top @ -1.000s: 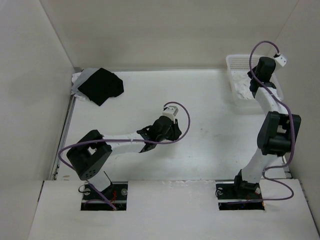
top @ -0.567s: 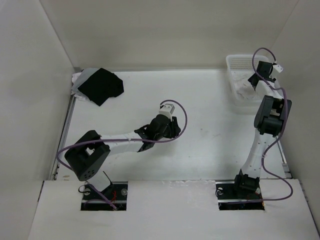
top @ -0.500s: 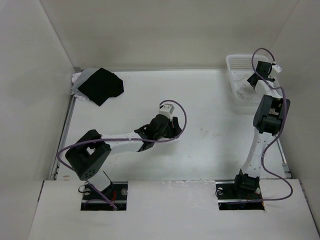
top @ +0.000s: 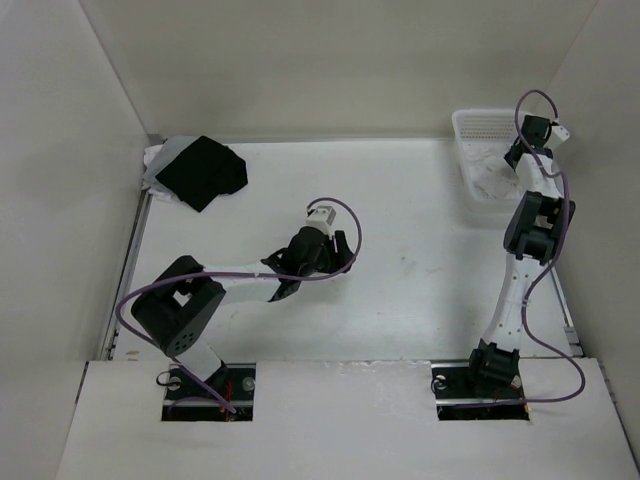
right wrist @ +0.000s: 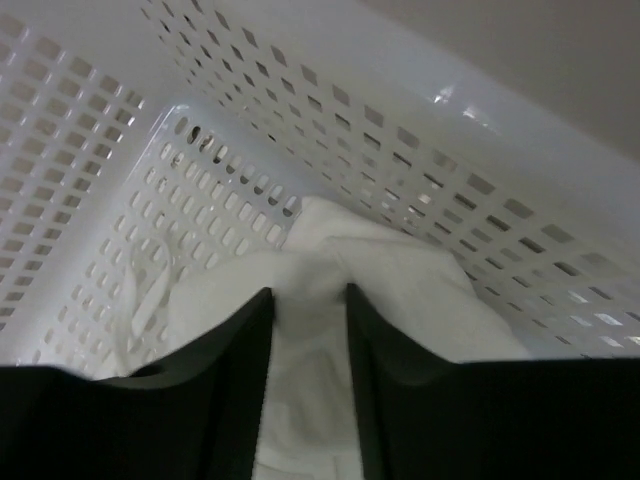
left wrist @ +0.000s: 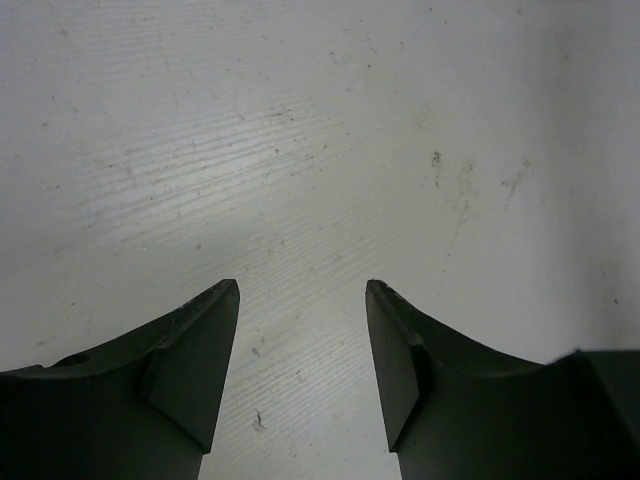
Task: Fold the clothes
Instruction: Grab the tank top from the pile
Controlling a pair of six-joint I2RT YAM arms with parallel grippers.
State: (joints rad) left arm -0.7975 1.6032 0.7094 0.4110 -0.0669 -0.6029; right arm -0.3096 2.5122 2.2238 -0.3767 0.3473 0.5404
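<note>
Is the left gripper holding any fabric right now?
No, the left gripper stands open over bare table, nothing between its fingers.

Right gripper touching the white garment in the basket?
Touching. Right wrist view: white garment bunches into a ridge between the fingers of the right gripper, against both.

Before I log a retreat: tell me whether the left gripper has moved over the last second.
Yes. In the top view the left gripper has shifted left, toward the side where the black cloth lies.
</note>
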